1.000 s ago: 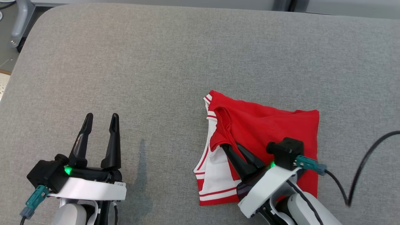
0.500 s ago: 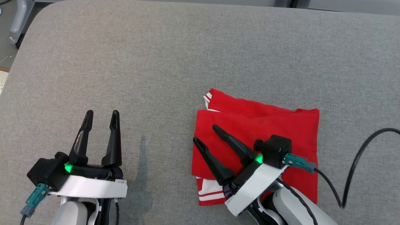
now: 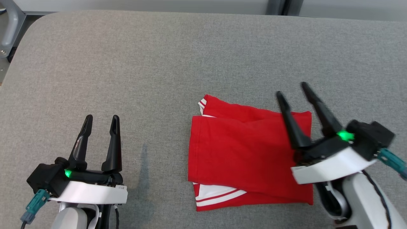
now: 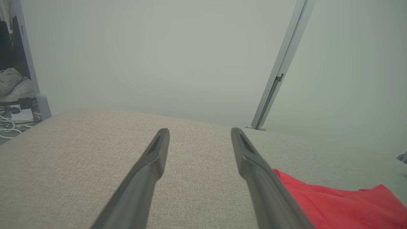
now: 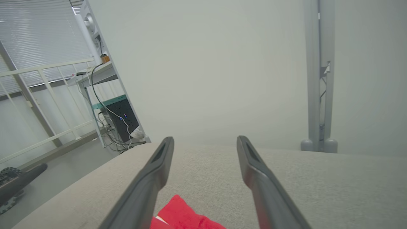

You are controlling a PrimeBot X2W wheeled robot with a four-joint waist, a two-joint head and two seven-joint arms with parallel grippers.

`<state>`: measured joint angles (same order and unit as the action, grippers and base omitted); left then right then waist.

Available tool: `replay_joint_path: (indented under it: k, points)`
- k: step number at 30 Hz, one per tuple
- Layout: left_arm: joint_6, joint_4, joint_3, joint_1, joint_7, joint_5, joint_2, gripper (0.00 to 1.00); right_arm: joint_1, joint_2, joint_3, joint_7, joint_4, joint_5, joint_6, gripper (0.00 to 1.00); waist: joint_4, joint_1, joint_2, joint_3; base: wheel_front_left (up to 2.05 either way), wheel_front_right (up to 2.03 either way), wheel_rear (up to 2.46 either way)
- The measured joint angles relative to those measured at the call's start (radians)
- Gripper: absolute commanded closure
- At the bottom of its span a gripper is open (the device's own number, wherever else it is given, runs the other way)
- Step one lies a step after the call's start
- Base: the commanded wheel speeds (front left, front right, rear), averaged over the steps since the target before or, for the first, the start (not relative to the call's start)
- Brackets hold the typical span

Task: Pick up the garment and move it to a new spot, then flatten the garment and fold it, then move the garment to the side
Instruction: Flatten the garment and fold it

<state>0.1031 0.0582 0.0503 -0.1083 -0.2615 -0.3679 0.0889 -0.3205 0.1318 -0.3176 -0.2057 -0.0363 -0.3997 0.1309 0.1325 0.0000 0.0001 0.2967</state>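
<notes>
Garment [image 3: 248, 152], perhaps shorts, flat on cushion [image 3: 127, 63]

The garment [image 3: 244, 152] lay on the padded surface [image 3: 159, 63] at lower centre-right of the head frame, the left gripper [image 3: 102, 116] well apart at lower left over bare surface, the right gripper [image 3: 292, 88] at right, fingers crossing the garment's upper right corner.
</notes>
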Motion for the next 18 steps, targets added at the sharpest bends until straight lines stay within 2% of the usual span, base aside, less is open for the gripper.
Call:
replay_joint_path:
  k: [5, 9, 12, 18]
  points:
    - [0.000, -0.004, 0.000, 0.002, 0.000, 0.011, 0.007, 0.00, 0.086, 0.004, 0.174, 0.022, 0.030, 0.072, 0.000, 0.00, -0.011, 0.0000, -0.0001, -0.013, 0.00, 0.00, 0.00]
    - [-0.002, -0.008, 0.001, 0.021, 0.000, 0.017, 0.018, 0.00, 0.149, 0.008, 0.275, 0.030, 0.036, 0.111, 0.000, 0.00, -0.022, 0.0000, 0.0000, -0.031, 0.00, 0.00, 0.00]
    - [-0.003, -0.010, 0.005, 0.025, 0.002, 0.022, 0.025, 0.00, 0.180, 0.009, 0.314, 0.032, 0.033, 0.127, 0.000, 0.00, -0.032, 0.0000, 0.0000, -0.046, 0.00, 0.00, 0.00]
    - [-0.008, -0.013, 0.009, 0.050, 0.008, 0.028, 0.036, 0.00, 0.220, 0.003, 0.327, 0.039, 0.034, 0.130, 0.000, 0.00, -0.048, 0.0000, 0.0000, -0.084, 0.00, 0.00, 0.00]
